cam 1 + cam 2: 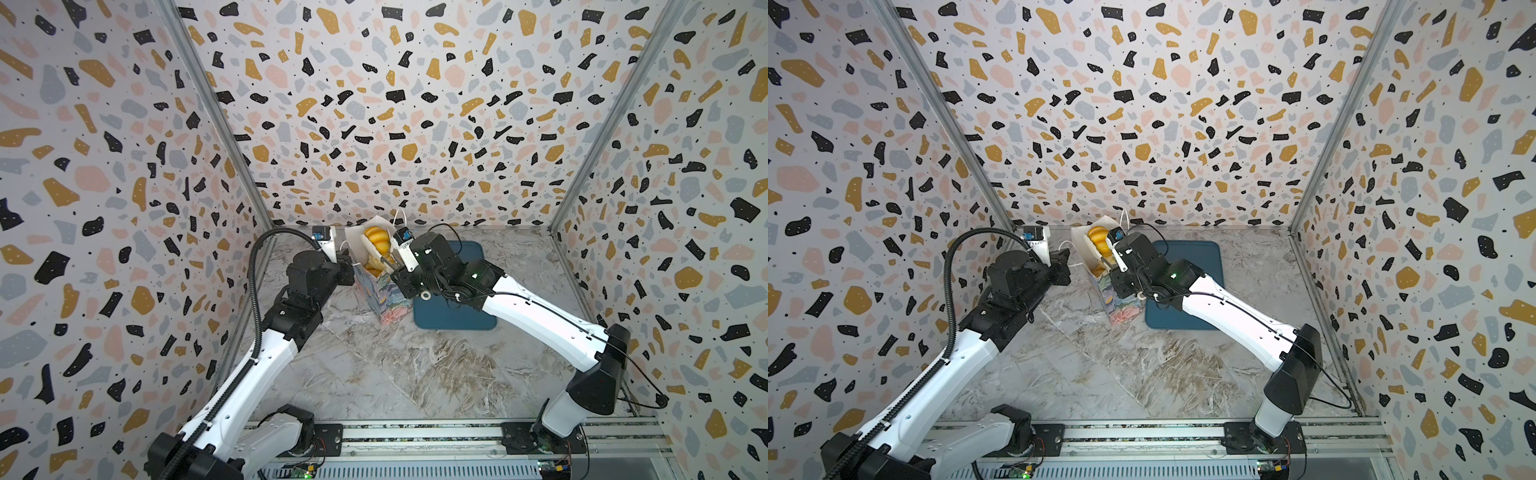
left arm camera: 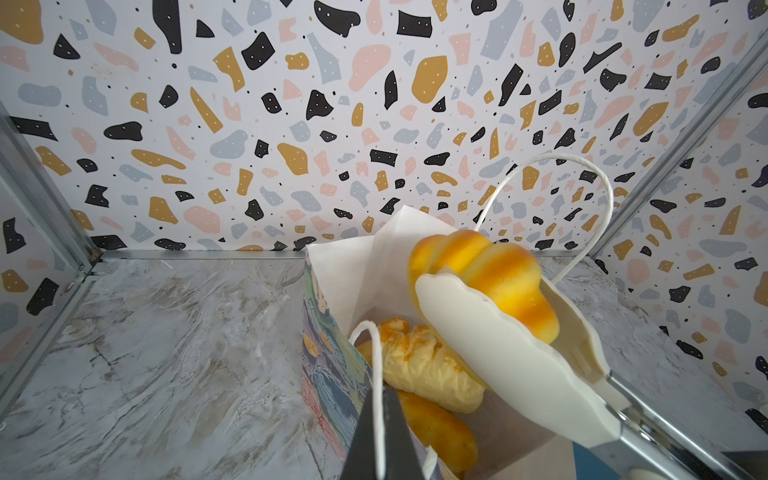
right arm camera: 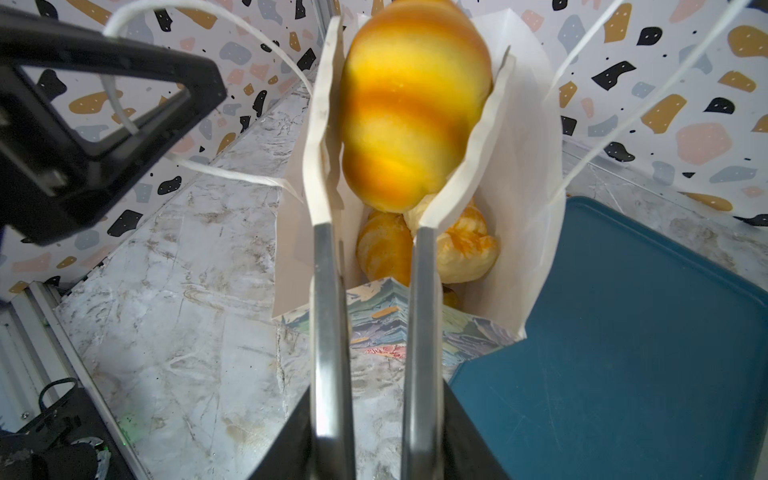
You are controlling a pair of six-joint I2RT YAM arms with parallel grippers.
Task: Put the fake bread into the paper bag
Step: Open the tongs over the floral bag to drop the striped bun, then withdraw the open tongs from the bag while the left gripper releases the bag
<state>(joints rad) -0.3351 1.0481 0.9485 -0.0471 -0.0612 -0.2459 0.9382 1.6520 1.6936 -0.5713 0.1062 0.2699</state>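
Two grippers work on my screen: the left gripper (image 2: 384, 415) is closed on the cord handle (image 2: 374, 353) of the bag (image 2: 332, 365), and the right gripper (image 3: 419, 41) clamps a ridged roll (image 3: 411, 116) at its mouth.

tops: high, downward (twin views) | wrists: close, sharing paper bag (image 2: 328, 365)

A ridged roll (image 3: 411, 112) is shown banded in yellow and orange; the paper bag (image 2: 332, 365) is printed in pastel blue, pink and green, white inside; the tray (image 3: 623, 332) is coloured dark blue.
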